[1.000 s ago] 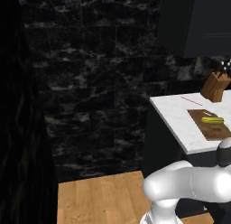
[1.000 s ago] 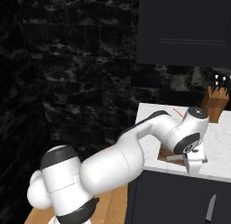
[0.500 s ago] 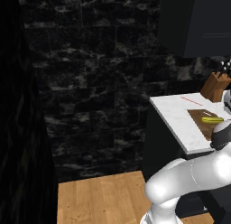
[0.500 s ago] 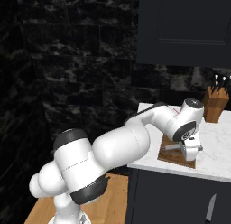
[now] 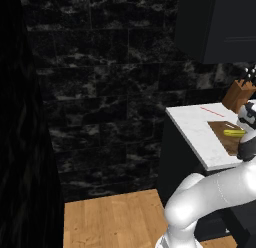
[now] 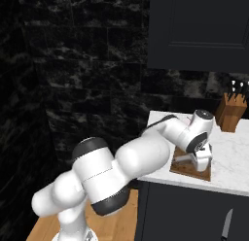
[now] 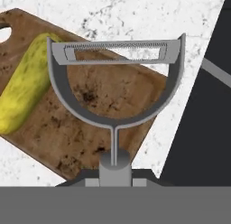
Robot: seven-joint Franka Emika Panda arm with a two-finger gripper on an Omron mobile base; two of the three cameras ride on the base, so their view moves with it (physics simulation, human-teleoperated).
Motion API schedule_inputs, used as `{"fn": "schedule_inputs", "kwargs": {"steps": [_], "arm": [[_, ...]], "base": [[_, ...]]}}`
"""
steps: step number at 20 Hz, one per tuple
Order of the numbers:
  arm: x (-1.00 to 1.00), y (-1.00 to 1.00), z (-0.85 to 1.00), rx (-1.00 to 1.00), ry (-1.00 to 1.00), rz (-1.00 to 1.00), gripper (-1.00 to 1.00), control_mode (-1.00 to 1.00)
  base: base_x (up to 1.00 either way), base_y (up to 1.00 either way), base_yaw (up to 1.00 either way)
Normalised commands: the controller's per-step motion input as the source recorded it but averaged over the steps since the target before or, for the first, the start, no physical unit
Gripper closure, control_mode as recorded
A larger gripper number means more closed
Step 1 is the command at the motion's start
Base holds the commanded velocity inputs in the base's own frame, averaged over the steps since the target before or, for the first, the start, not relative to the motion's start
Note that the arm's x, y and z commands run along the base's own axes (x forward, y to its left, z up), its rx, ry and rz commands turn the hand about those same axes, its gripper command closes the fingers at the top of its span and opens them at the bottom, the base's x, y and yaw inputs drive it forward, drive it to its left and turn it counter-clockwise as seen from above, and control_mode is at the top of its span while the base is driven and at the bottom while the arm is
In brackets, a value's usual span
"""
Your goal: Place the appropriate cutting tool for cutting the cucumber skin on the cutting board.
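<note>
Gripper (image 6: 200,160), clamped on the grey peeler (image 7: 116,83), hangs over the cutting board (image 7: 103,123) at the tabletop's (image 6: 228,152) front edge; its fingertips are hidden. Peeler's blade points away, beside the cucumber (image 7: 25,85) lying lengthwise along the board.

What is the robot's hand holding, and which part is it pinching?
The gripper holds a grey Y-shaped peeler by the bottom of its handle, blade end pointing away, over the cutting board beside the cucumber.

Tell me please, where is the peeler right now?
In the hand view the peeler hangs over the cutting board, with the cucumber lying to its left.
</note>
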Motion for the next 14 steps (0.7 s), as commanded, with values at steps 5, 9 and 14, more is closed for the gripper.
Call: {"fn": "schedule_inputs", "kwargs": {"steps": [5,9,14], "arm": [[0.28,0.1,-0.43,0.0,0.0,0.04,1.0,-1.0],[0.22,0.13,-0.43,0.0,0.0,0.03,1.0,-1.0],[0.07,0.36,-0.49,-0.03,0.0,0.0,-1.0,-1.0]], "base": [[0.0,0.0,0.0],[0.0,0.0,0.0],[0.0,0.0,0.0]]}}
